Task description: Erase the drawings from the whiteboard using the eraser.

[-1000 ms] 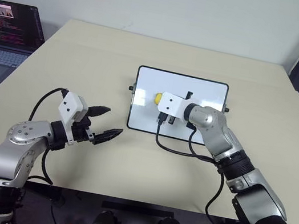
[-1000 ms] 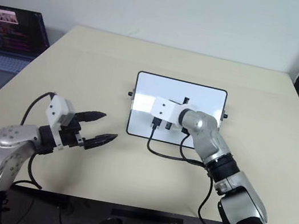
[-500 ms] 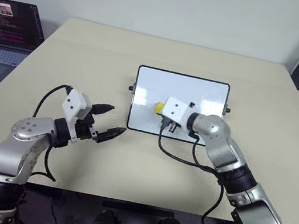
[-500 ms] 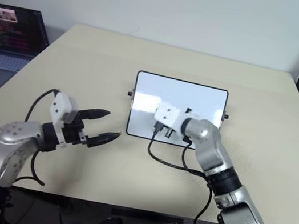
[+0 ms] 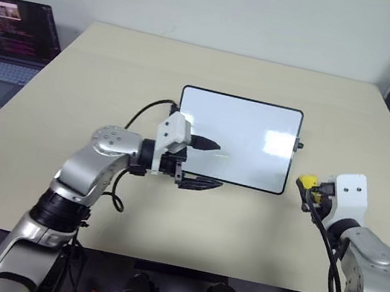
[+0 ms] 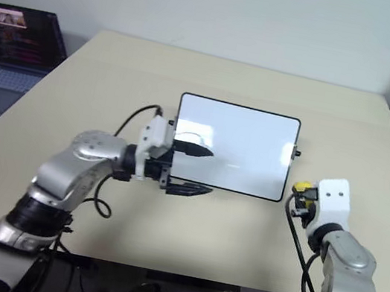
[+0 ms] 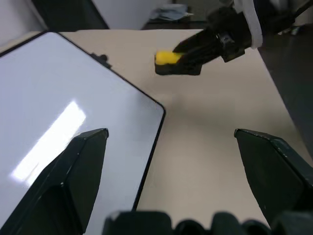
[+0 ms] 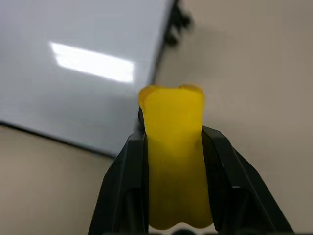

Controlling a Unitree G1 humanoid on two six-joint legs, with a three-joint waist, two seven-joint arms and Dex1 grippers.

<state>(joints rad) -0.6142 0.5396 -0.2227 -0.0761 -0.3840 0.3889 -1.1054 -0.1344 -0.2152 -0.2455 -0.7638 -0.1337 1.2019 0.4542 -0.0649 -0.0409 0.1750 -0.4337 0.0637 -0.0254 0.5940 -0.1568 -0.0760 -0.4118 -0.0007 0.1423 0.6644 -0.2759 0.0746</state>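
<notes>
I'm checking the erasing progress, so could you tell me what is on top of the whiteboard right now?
The whiteboard surface looks blank white, no drawings visible. The open left gripper reaches over its left edge, hiding a strip there. The eraser is off the board, in the right gripper.

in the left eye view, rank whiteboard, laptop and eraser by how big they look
1. whiteboard, largest.
2. laptop, smaller as seen, though cut by the picture's edge and farther away, so its true size is unsure.
3. eraser, smallest.
</notes>
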